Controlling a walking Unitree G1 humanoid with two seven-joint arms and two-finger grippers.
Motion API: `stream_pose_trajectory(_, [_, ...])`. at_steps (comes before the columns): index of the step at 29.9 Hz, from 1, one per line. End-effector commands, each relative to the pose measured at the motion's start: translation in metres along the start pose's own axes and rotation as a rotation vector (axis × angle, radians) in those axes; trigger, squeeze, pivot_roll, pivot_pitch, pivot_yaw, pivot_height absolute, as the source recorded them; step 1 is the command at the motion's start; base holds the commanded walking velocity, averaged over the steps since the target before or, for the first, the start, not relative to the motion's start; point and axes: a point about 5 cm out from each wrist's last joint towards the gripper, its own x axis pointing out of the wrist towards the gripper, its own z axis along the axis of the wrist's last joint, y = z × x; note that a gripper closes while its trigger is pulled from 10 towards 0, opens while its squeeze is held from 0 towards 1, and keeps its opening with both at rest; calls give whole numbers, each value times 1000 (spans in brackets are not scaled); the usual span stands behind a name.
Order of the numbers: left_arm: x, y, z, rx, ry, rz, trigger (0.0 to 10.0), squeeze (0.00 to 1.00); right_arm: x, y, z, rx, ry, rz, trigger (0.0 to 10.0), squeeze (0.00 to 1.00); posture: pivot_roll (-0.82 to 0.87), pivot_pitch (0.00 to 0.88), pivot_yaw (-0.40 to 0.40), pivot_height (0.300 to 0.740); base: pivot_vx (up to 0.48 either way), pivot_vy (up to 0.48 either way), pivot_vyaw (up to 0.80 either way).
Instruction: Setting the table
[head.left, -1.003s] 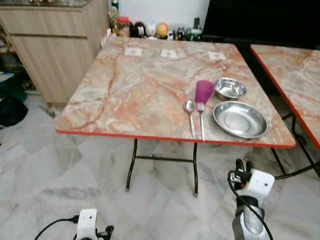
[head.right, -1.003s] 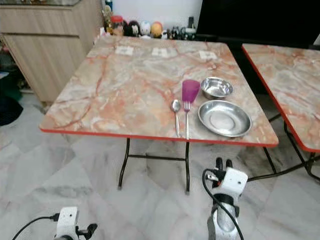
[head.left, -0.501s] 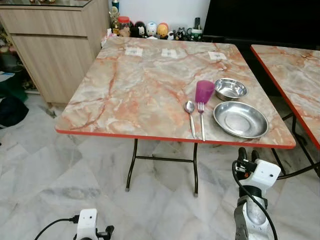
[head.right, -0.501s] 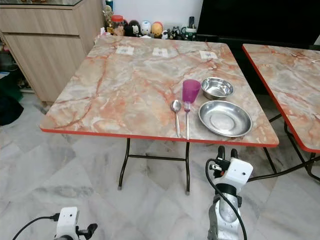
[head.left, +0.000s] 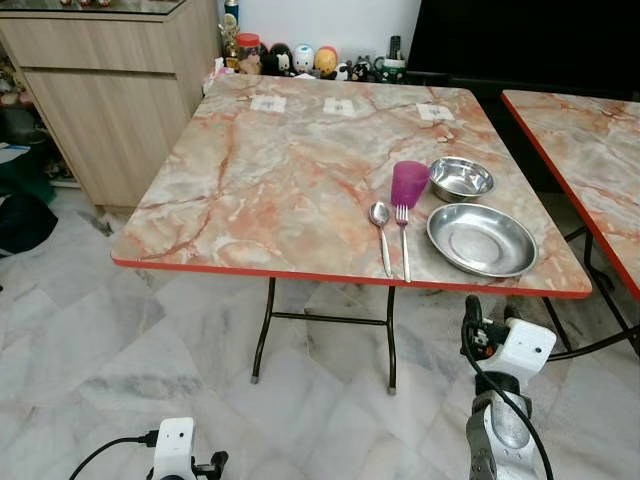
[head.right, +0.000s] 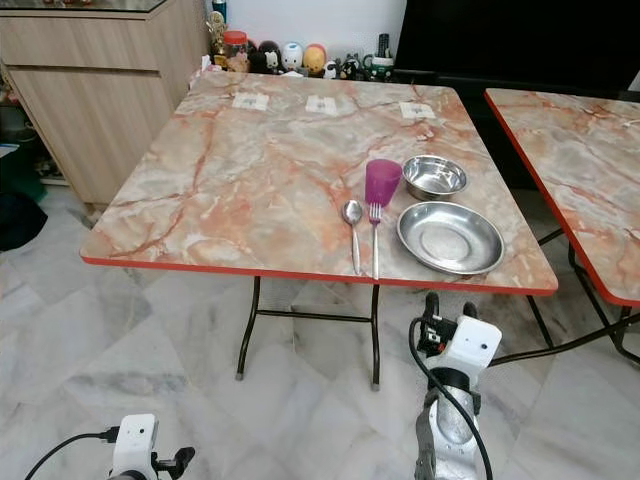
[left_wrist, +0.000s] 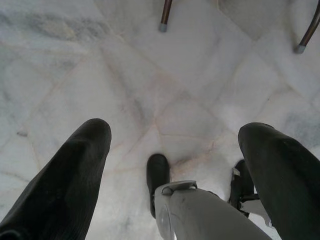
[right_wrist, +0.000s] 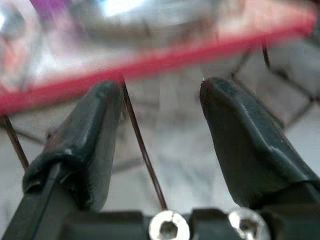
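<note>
On the marble table (head.left: 260, 170), near its front right corner, a purple cup (head.left: 409, 183) stands behind a spoon (head.left: 380, 228) and a fork (head.left: 403, 240) lying side by side. A steel bowl (head.left: 461, 178) sits right of the cup. In front of the bowl lies a shallow steel plate (head.left: 481, 239). My right gripper (head.left: 490, 312) is raised below the table's red front edge, under the plate, open and empty; its wrist view shows the fingers (right_wrist: 95, 135) apart and the blurred edge. My left gripper (left_wrist: 172, 145) hangs low over the floor, open.
A second marble table (head.left: 590, 130) stands close on the right. A wooden cabinet (head.left: 110, 90) is at the back left, and jars and figurines (head.left: 300, 58) line the wall behind the table. A black bag (head.left: 20, 220) lies on the tiled floor at left.
My right gripper has risen a little toward the table's front edge and twisted slightly. The left arm and the tableware are where they were.
</note>
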Motion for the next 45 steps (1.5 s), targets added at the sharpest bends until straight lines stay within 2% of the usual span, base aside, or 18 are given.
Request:
stream_pose_trajectory(1, [-1, -2, -4, -10, 13, -1, 10000, 0, -5, -10, -13, 8, 68, -32, 10000, 0, 102, 9, -111, 740, 0, 0, 0])
stream_pose_trajectory(6, [0, -4, -4, -10, 14, -5, 10000, 0, -29, -25, -59, -22, 336, 0, 10000, 0, 95, 2, -112, 740, 0, 0, 0])
stream_pose_trajectory(7, [0, -4, -4, -8, 14, -7, 10000, 0, -37, -26, -70, -35, 409, 17, 10000, 0, 88, 0, -108, 740, 0, 0, 0])
stream_pose_trajectory(8, [0, -5, -3, -5, 15, -10, 10000, 0, -50, -28, -87, -67, 534, 41, 10000, 0, 90, 0, -108, 740, 0, 0, 0])
stream_pose_trajectory(9, [0, -5, -3, -5, 15, -10, 10000, 0, -50, -28, -87, -67, 534, 41, 10000, 0, 90, 0, -108, 740, 0, 0, 0])
stream_pose_trajectory(12, [1, -6, -2, -5, 14, -10, 10000, 0, -74, -31, -109, -150, 716, 58, 10000, 0, 100, 0, -109, 740, 0, 0, 0])
stream_pose_trajectory(13, [1, -6, -2, -5, 14, -10, 10000, 0, -74, -31, -109, -150, 716, 58, 10000, 0, 100, 0, -109, 740, 0, 0, 0])
stream_pose_trajectory(14, [1, -5, -2, -4, 16, -8, 10000, 0, -82, -33, -115, -168, 764, 47, 10000, 0, 100, 0, -109, 740, 0, 0, 0])
stream_pose_trajectory(19, [0, -5, -3, -5, 19, -4, 10000, 0, -84, -34, -117, -135, 780, 39, 10000, 0, 109, 0, -109, 740, 0, 0, 0])
stream_pose_trajectory(23, [0, -3, -5, 0, 25, -2, 10000, 0, -77, -32, -113, -109, 758, 67, 10000, 0, 98, 0, -105, 740, 0, 0, 0])
stream_pose_trajectory(31, [0, -4, -4, -5, 23, -3, 10000, 0, -80, -30, -115, -103, 756, 45, 10000, 0, 95, 11, -102, 740, 328, 0, 0])
stream_pose_trajectory(45, [-1, -1, -5, 3, 24, 15, 10000, 0, -76, -25, -113, -107, 746, 73, 10000, 0, 99, 34, -102, 740, 301, 0, 0])
